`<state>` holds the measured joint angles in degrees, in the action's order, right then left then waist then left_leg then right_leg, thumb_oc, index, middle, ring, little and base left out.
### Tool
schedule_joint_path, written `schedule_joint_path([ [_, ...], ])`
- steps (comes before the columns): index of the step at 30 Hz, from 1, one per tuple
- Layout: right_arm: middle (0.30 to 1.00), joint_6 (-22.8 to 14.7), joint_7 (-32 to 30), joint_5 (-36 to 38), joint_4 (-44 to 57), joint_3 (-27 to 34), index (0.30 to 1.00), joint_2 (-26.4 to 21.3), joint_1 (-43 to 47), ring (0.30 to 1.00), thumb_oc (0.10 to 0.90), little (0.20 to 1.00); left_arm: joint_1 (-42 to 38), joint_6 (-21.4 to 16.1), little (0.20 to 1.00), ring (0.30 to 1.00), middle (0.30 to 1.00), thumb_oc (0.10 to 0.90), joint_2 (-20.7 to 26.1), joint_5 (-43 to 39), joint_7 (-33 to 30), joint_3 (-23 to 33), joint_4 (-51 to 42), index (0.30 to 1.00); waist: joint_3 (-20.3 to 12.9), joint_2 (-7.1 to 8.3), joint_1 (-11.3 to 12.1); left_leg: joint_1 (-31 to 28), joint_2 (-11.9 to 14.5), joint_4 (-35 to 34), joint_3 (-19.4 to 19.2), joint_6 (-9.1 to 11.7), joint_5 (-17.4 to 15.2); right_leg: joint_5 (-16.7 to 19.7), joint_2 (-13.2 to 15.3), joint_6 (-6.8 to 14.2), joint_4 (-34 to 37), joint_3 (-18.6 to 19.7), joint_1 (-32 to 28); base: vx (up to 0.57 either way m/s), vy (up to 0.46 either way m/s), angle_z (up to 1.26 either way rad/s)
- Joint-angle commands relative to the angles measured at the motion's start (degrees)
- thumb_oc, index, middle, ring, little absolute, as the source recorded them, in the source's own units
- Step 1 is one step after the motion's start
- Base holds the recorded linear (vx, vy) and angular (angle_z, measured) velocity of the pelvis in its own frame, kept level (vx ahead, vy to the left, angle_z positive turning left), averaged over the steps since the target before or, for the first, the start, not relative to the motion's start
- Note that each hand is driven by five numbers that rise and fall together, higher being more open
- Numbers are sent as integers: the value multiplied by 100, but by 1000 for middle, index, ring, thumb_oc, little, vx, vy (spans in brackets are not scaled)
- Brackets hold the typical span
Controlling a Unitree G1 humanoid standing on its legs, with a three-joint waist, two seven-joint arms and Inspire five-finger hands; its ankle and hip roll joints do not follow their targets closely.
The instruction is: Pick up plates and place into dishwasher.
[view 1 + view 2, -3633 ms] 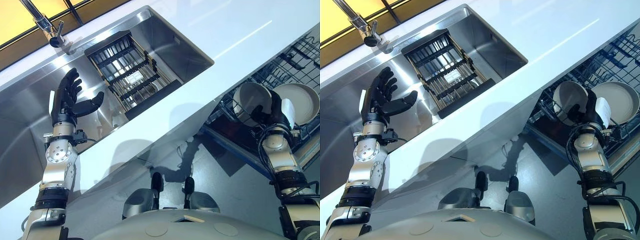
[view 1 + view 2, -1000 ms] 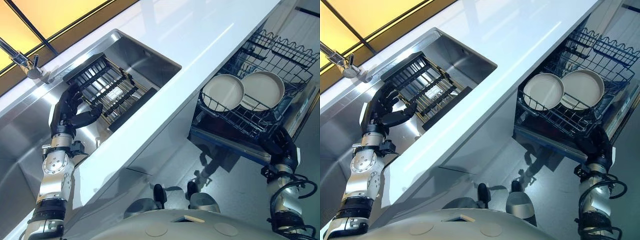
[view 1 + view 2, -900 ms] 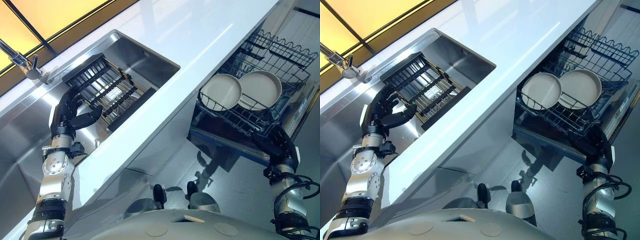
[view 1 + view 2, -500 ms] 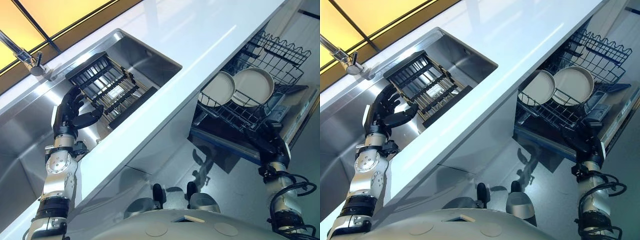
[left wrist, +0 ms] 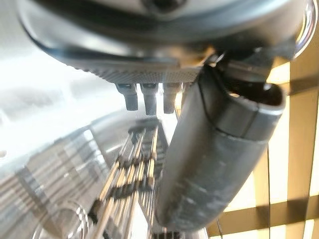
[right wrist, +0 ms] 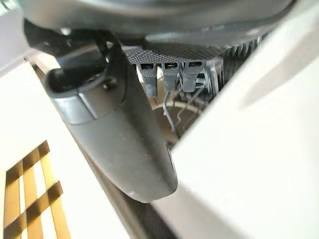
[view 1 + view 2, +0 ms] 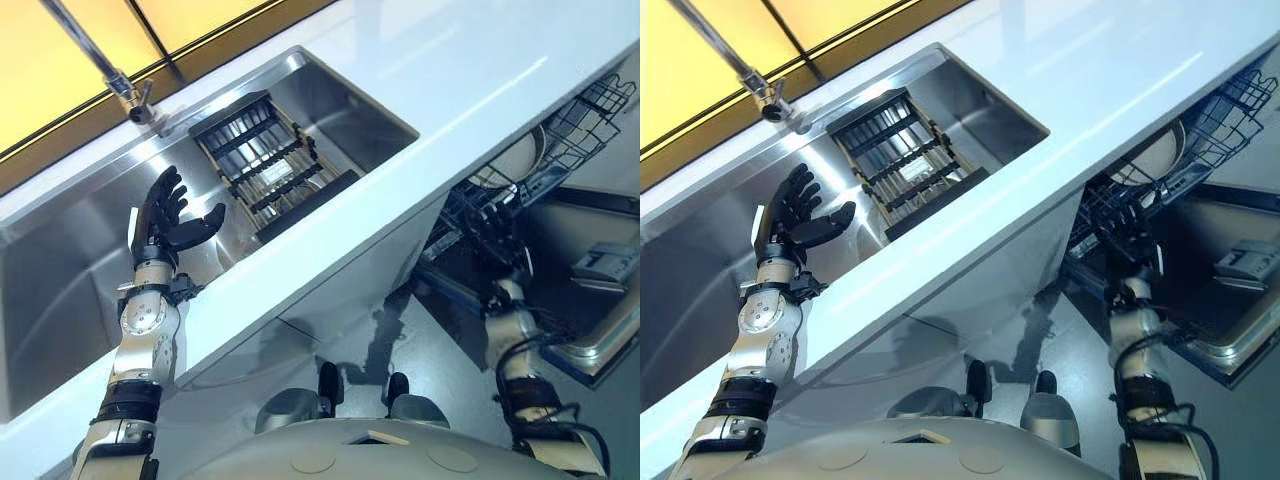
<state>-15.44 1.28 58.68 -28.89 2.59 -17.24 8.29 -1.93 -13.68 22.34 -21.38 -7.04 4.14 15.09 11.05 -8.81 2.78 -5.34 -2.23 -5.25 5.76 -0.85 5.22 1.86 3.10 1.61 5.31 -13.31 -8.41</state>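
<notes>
Plates (image 7: pixel 522 152) lie face up in the dishwasher's wire rack (image 7: pixel 585 120), partly tucked under the white tabletop (image 7: pixel 480 60). Just below the rack's front edge, the right hand (image 7: pixel 1127 232) is raised with its fingers straight and spread, holding nothing. Well away from the rack, over the steel sink (image 7: pixel 70 240), the left hand (image 7: pixel 165 215) is up with fingers fanned apart, empty. A black drying grid (image 7: pixel 270 165) sits in the sink beside that hand, under the tap (image 7: pixel 125 85).

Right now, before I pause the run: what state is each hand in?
Left hand: open, holding nothing, over the steel sink.
Right hand: open, holding nothing, at the blue wire dishwasher rack.
</notes>
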Motion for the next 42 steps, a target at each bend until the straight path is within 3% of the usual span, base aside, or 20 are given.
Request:
schedule_joint_path([
  [1, 900, -937, 312, -11, 1359, -482, 900, 436, 2045, 900, 800, 900, -159, -306, 900, 900, 900, 800, 433, -201, -14, -102, 12, 900, -312, 238, 530, -137, -449, 243, -96, -211, -812, -911, -63, -48, -819, 34, 244, 87, 35, 11],
  [4, 900, -814, 303, -531, 1529, -721, 900, 524, 2276, 900, 800, 900, -148, -260, 900, 900, 900, 800, 427, -248, 45, -117, 12, 900, -361, 277, 611, -141, -474, 274, -77, -238, -836, -890, -48, -48, -784, 32, 211, 77, 28, 1],
  [7, 900, 41, 1355, -1422, 1660, -1214, 900, 325, 2295, 900, 800, 900, -116, -294, 900, 900, 900, 800, 416, -292, 216, -87, 56, 900, -405, 361, 643, -147, -501, 277, -43, -242, -850, -867, -53, -36, -703, 107, 174, 60, 0, -2],
  [10, 900, 199, 1518, -1909, 1546, -1412, 900, -114, 2188, 900, 800, 900, -79, -320, 900, 900, 900, 800, 442, -270, 392, -41, 84, 900, -431, 478, 633, -171, -504, 257, -30, -241, -854, -832, -84, -7, -616, 165, 123, 42, -58, -4],
  [15, 900, 435, 928, -3213, 1287, -1338, 900, -770, 1894, 900, 800, 900, -17, -306, 900, 900, 900, 800, 469, -183, 395, 2, -32, 900, -422, 609, 555, -213, -464, 215, -84, -250, -853, -783, -138, 33, -580, 232, 116, -4, -60, -1],
  [18, 900, 502, 349, -4110, 1199, -943, 900, -1113, 1361, 900, 800, 900, 63, -372, 900, 900, 900, 800, 400, -72, 390, 117, -110, 900, -394, 666, 433, -201, -424, 207, -191, -269, -821, -704, -165, 70, -595, 276, 180, -70, -60, -1],
  [24, 900, 266, -233, -4990, 1447, -3, 900, -1242, 156, 900, 800, 900, 258, -454, 900, 900, 900, 800, 269, 73, 380, 387, -252, 900, -348, 693, 157, -250, -359, 147, -359, -304, -845, -702, -217, 143, -673, 437, 271, -66, -43, 0],
  [31, 900, 227, -746, -5206, 1370, 1198, 900, -1407, -658, 900, 800, 900, 302, -420, 900, 900, 900, 800, 349, 14, 460, 802, -289, 900, -268, 694, -269, -335, -255, 73, -606, -280, -892, -775, -311, 194, -830, 605, 376, -102, -55, -5],
  [42, 900, 328, -1638, -4753, 707, 1987, 900, -1895, -688, 900, 800, 900, -31, -436, 900, 900, 900, 800, 711, -148, 582, 735, -68, 900, -158, 619, -541, -360, -142, 97, -797, -179, -932, -887, -385, 187, -998, 648, 460, -70, -83, -14],
])
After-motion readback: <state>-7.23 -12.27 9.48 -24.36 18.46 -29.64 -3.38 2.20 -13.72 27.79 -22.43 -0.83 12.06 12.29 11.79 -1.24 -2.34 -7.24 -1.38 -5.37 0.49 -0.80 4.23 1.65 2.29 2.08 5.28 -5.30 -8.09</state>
